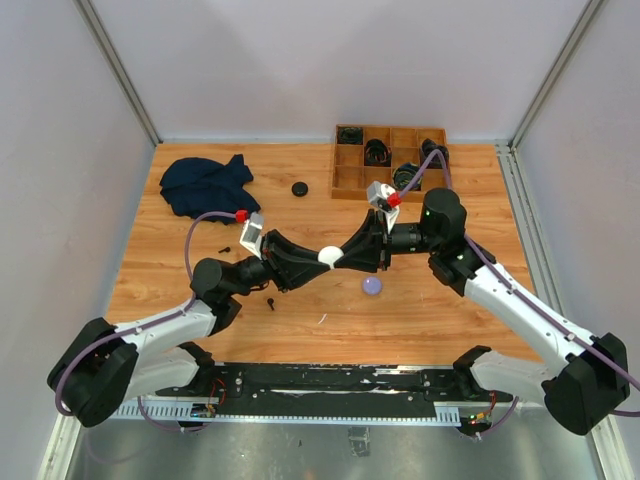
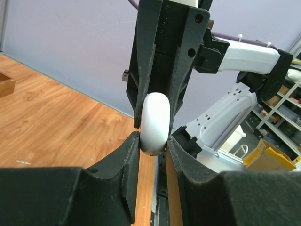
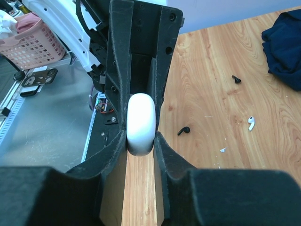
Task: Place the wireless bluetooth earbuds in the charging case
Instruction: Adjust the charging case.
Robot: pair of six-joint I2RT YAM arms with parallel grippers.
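Observation:
A white, rounded charging case [image 1: 330, 256] hangs above the table's middle, closed as far as I can see. My left gripper [image 2: 153, 140] is shut on its lower end, both pads against its sides. My right gripper [image 3: 141, 140] comes from the opposite side and is shut on the other end of the same case [image 3: 141, 122]. On the wood lie two black earbuds [image 3: 184, 130] [image 3: 236, 79] and a white earbud [image 3: 251, 123]. In the top view the black buds [image 1: 271, 301] show at the left [image 1: 224, 249] and near the left arm.
A pale purple round case [image 1: 372, 286] lies just right of the grippers. A black round case [image 1: 299, 188] sits farther back. A navy cloth [image 1: 207, 185] is bunched at the back left. A wooden compartment tray [image 1: 345, 170] with coiled black cables stands at the back right.

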